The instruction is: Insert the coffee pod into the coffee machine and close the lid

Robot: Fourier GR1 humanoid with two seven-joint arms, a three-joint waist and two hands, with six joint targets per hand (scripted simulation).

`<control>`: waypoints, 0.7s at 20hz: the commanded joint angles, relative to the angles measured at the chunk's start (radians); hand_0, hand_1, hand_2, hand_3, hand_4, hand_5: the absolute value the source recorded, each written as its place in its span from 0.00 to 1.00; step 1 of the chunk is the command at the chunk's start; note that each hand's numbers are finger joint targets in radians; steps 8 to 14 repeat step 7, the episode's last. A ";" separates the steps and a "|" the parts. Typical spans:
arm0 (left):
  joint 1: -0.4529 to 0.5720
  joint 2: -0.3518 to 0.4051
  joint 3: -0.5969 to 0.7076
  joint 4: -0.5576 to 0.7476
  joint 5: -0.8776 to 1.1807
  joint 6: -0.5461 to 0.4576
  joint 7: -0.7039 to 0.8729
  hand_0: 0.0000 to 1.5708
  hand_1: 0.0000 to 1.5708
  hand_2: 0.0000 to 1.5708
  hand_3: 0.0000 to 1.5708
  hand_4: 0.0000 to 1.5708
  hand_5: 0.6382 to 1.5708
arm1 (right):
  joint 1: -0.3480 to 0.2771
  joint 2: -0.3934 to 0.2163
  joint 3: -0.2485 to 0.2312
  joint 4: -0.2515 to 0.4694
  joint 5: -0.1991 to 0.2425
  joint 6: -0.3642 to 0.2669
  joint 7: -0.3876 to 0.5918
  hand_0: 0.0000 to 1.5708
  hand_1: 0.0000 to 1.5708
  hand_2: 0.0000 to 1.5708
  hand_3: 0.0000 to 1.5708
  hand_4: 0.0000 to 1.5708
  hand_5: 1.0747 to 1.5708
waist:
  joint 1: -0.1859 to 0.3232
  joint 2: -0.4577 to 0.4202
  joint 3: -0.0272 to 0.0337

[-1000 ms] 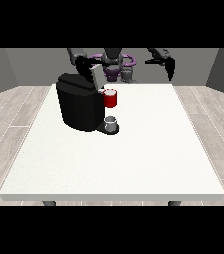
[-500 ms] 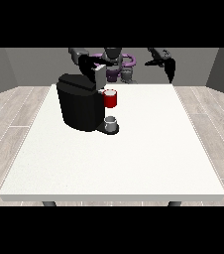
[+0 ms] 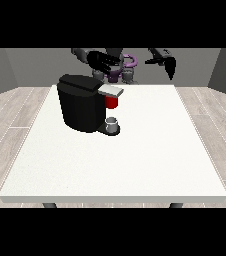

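Observation:
The black coffee machine (image 3: 82, 102) stands on the left half of the white table (image 3: 150, 150). Its grey lid (image 3: 111, 90) lies nearly flat over a red thing at the machine (image 3: 112, 102). A small grey thing (image 3: 113, 123) sits on the machine's base below; I cannot tell it for the pod. The hand at the view's left (image 3: 102, 61) hovers above and behind the machine, fingers stretched out, holding nothing. The hand at the view's right (image 3: 167, 62) is raised beyond the table's far edge, fingers relaxed and hanging down, apart from everything.
The robot's torso (image 3: 119, 67) stands behind the table's far edge. Grey wooden floor surrounds the table on all sides.
The hand at the view's left has shifted a little to the right above the machine. The hand at the view's right has barely moved. The machine's lid, upright before, now lies nearly flat.

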 commanded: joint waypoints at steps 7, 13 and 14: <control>0.146 -0.035 -0.003 0.035 0.000 0.007 -0.113 0.00 0.00 0.00 0.00 0.12 1.00 | 0.340 0.082 0.154 -0.116 -0.095 -0.044 -0.143 0.00 0.00 0.00 0.00 0.10 1.00 | -0.107 -0.118 -0.0039; 0.146 -0.035 -0.003 0.035 0.000 0.007 -0.113 0.00 0.00 0.00 0.00 0.12 1.00 | 0.340 0.082 0.154 -0.116 -0.095 -0.044 -0.143 0.00 0.00 0.00 0.00 0.10 1.00 | -0.107 -0.118 -0.0039; 0.146 -0.035 -0.003 0.035 0.000 0.007 -0.113 0.00 0.00 0.00 0.00 0.12 1.00 | 0.340 0.082 0.154 -0.116 -0.095 -0.044 -0.143 0.00 0.00 0.00 0.00 0.10 1.00 | -0.107 -0.118 -0.0039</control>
